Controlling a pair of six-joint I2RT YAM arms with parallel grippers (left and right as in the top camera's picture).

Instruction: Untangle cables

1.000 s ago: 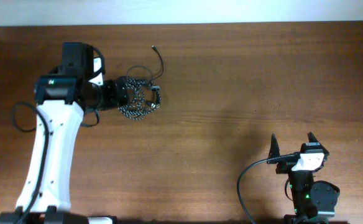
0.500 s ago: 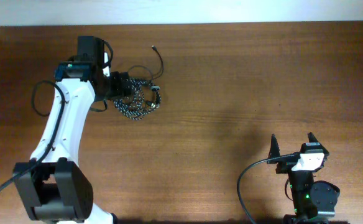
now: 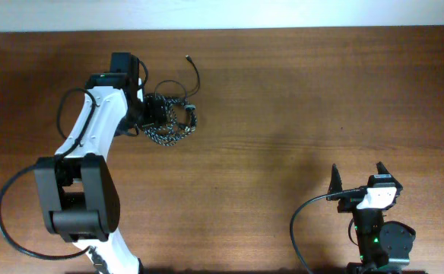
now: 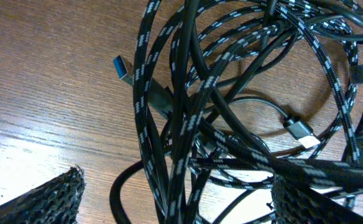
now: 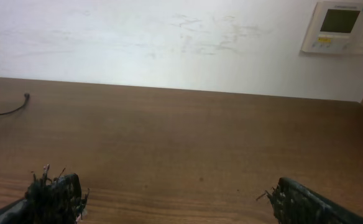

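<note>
The left gripper hangs with its jaws spread wide, clamped on nothing. Its two mesh-covered fingertips sit on either side of the tangle, which lies directly beneath and just ahead of them. Whether a tip already brushes a strand is hard to tell from this close.

In that heap the braided cable coils over and under itself in several loops, with its blue plug poking out ahead and to the left of the fingers. The plain black cable threads through the loops, and only its tail runs free beyond the heap.

The right gripper is equally wide apart and empty. It is parked well away from the cords over the bare table.

As I judge it, no separation is done yet. Both cords remain one knot, so the whole job is left.
</note>
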